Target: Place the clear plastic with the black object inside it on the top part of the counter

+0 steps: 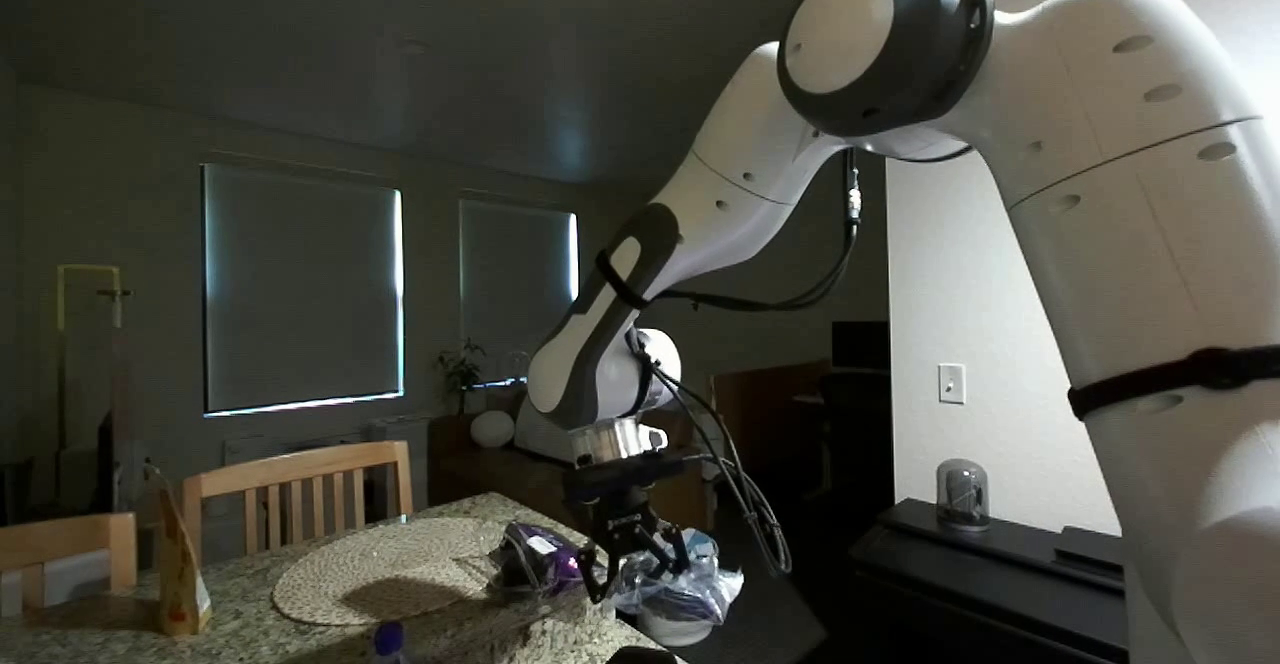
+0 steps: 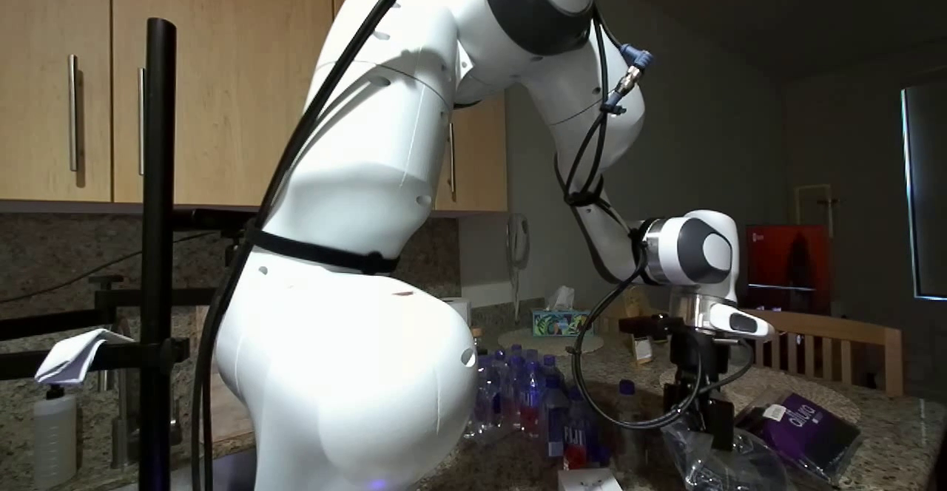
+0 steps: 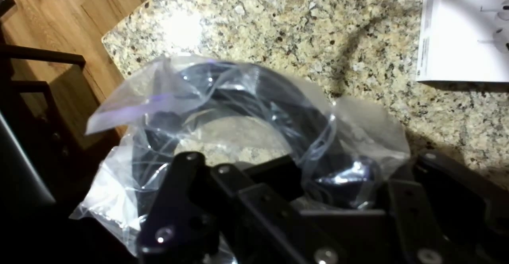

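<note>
Near a corner of the granite counter (image 3: 346,13), seen from above in the wrist view, is the bag (image 3: 274,99): crinkled clear plastic around a black loop (image 3: 308,115), its left part reaching past the counter's edge in that view. Whether its underside rests on the stone cannot be told. The gripper (image 1: 639,580) points down at the bag, jaws shut; one end of the loop shows beside them, and whether they hold it cannot be made out.

Step in hand: judged to be the grasp, with the jaws in place and already brought together; a release at this spot would look much the same. Next move, if a grasp is meant: close on the firm end of the loop rather than on loose film, which may slip, then lift before carrying to the top part. Which surface that denotes is not evident. So near the edge, a nudge could send the bag to the floor (image 3: 85,11).

Writing: in an exterior view the purple package (image 2: 806,435) appears to read "allura"; its white label (image 2: 774,412) is too small to read. A bottle (image 2: 575,432) bears "FIJI". The white box (image 3: 465,33) carries line drawings and illegible print along its side.
</note>
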`<state>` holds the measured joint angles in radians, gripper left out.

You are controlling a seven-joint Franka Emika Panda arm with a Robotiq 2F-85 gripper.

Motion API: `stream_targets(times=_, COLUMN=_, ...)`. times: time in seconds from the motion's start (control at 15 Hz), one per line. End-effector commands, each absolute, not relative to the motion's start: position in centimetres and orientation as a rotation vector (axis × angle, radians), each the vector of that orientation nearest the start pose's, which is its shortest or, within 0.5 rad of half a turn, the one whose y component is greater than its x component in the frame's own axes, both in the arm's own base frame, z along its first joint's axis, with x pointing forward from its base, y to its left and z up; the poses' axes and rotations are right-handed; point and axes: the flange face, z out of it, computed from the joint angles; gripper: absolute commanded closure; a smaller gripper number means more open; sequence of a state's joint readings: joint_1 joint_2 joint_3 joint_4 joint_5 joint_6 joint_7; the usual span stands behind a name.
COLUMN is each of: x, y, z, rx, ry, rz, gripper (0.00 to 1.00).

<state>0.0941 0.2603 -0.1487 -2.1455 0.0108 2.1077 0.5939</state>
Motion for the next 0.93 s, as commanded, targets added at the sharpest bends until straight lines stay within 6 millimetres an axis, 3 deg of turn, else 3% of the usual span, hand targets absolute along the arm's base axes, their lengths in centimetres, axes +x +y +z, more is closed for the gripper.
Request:
stream_targets(times=0.0, x=55.0, y=-2.4, z=28.4, rx=-3.102, ry=1.102, rz=0.248, gripper=0.95)
stream_targets(times=0.2, x=59.1, y=-0.4, z=31.4, rx=-3.180, ry=1.153, rz=-0.028, gripper=0.95)
stream_targets(times=0.47, x=63.8, y=5.2, z=33.7, rx=-3.223, ry=1.135, rz=-0.336, gripper=0.95)
stream_targets(times=0.67, x=66.2, y=9.1, z=34.0, rx=-3.223, ry=1.061, rz=-0.391, gripper=0.95)
stream_targets(times=0.87, x=66.7, y=10.1, z=33.9, rx=-3.212, ry=0.967, rz=-0.385, gripper=0.95)
